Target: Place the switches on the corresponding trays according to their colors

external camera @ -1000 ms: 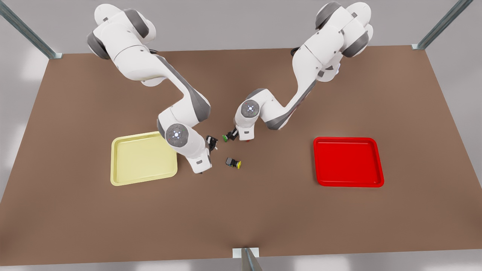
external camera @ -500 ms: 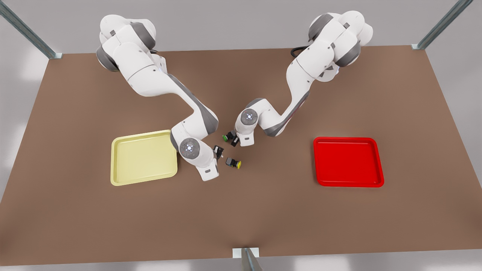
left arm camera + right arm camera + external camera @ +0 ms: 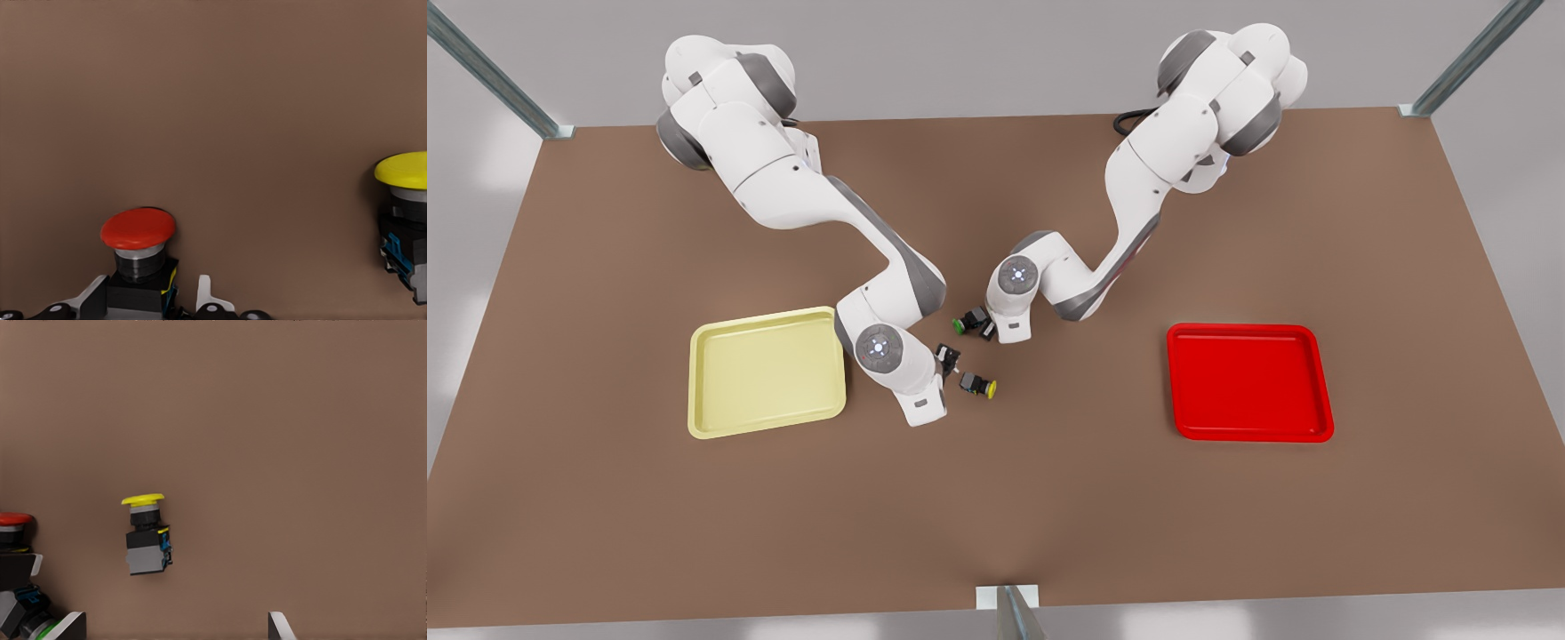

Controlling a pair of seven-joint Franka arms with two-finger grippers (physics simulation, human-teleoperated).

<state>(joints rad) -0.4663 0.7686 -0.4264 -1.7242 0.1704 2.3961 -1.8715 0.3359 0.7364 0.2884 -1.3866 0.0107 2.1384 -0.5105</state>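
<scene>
The red switch (image 3: 138, 230) lies on the table between my left gripper's (image 3: 150, 293) fingers. They flank its dark body, and a small gap shows on one side. In the front view this gripper (image 3: 998, 331) hangs from the arm on the front view's right and covers the red switch. The green switch (image 3: 959, 325) lies just beside it. The yellow switch (image 3: 980, 385) lies on its side a little nearer the camera. My right gripper (image 3: 921, 391), open wide, hovers next to the yellow switch (image 3: 145, 533) without touching it. Both the yellow tray (image 3: 767, 373) and the red tray (image 3: 1249, 382) are empty.
The brown table (image 3: 1049, 516) has broad free room towards the camera and between the switches and the red tray. The two wrists work close together at mid-table. Metal frame posts (image 3: 1467, 62) stand at the far corners.
My right arm swung towards the front view's right and brought its gripper close to the yellow switch. My left gripper shifted slightly and now covers the red switch. The switches stayed put.
</scene>
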